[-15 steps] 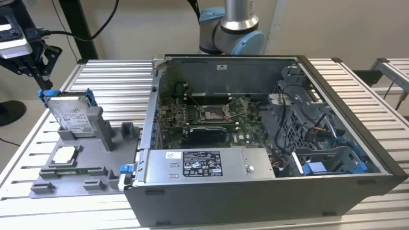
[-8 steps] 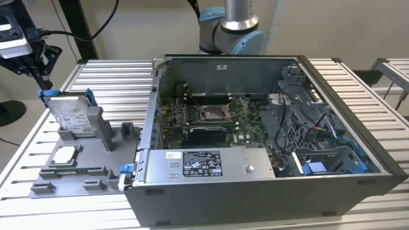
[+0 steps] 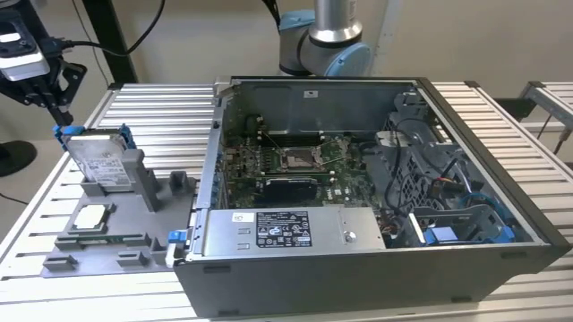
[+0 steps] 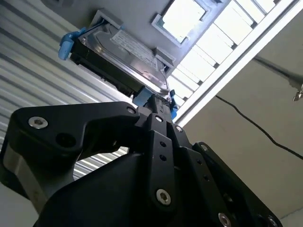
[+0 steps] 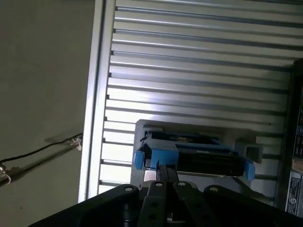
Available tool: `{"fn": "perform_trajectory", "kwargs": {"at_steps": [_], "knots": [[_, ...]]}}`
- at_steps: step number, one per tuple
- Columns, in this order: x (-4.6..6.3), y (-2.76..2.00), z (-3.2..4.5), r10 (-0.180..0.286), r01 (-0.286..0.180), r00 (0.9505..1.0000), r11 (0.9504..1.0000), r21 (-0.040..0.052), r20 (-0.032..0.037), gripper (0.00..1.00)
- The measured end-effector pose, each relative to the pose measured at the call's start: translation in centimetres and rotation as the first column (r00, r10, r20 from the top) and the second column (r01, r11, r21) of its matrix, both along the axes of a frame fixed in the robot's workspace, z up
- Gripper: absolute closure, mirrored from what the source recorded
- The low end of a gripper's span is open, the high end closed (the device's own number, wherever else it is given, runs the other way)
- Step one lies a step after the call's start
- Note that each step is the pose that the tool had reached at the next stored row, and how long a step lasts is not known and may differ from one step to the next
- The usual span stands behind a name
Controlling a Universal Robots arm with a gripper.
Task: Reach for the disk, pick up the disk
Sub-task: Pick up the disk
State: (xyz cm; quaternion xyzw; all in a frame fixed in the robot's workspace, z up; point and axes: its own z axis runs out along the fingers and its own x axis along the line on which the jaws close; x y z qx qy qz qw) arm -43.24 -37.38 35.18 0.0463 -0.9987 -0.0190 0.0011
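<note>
The disk (image 3: 100, 157), a silver hard drive with a white label and a blue bracket, stands on edge in a grey holder (image 3: 134, 201) at the exterior view's left. My gripper (image 3: 63, 125) comes down from above onto its upper left corner. In both wrist views the black fingers are pressed together at the blue bracket's edge, gripper (image 4: 158, 105) (image 5: 165, 166), with blue showing on either side of them. The disk (image 4: 128, 52) (image 5: 199, 158) still sits in the holder.
A small square silver chip (image 3: 90, 217) lies on the holder in front of the disk. An open computer case (image 3: 358, 188) with a long grey metal box (image 3: 286, 231) stands right of the holder. The slatted metal table (image 3: 161, 114) ends just beyond the disk.
</note>
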Motion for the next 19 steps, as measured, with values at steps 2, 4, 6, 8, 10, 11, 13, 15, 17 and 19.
{"fn": "perform_trajectory", "kwargs": {"at_steps": [2,4,6,8,10,11,13,15,17,19], "knots": [[0.0,0.0,0.0,0.027,-0.027,0.9996,0.9996,0.0,0.0,1.0],[-0.01,0.0,0.0,0.055,-0.055,0.9985,0.9985,0.0,0.0,1.0],[-0.02,0.0,0.0,0.084,-0.084,0.9964,0.9964,-0.0001,0.0,1.0],[-0.03,0.0,0.0,0.113,-0.113,0.9936,0.9936,-0.0001,-0.0001,1.0],[-0.03,0.0,0.0,0.143,-0.143,0.9897,0.9897,0.0,0.0,1.0],[-0.04,0.0,0.0,0.157,-0.157,0.9876,0.9876,-0.0001,-0.0001,1.0],[-0.05,0.0,0.01,0.186,-0.186,0.9826,0.9826,-0.0001,-0.0001,1.0],[-0.06,0.0,0.01,0.216,-0.216,0.9764,0.9764,-0.0001,-0.0001,1.0],[-0.07,0.0,0.01,0.247,-0.247,0.969,0.969,0.0,-0.0001,1.0],[-0.08,0.0,0.0,0.279,-0.279,0.9602,0.9602,0.0,0.0,1.0]]}}
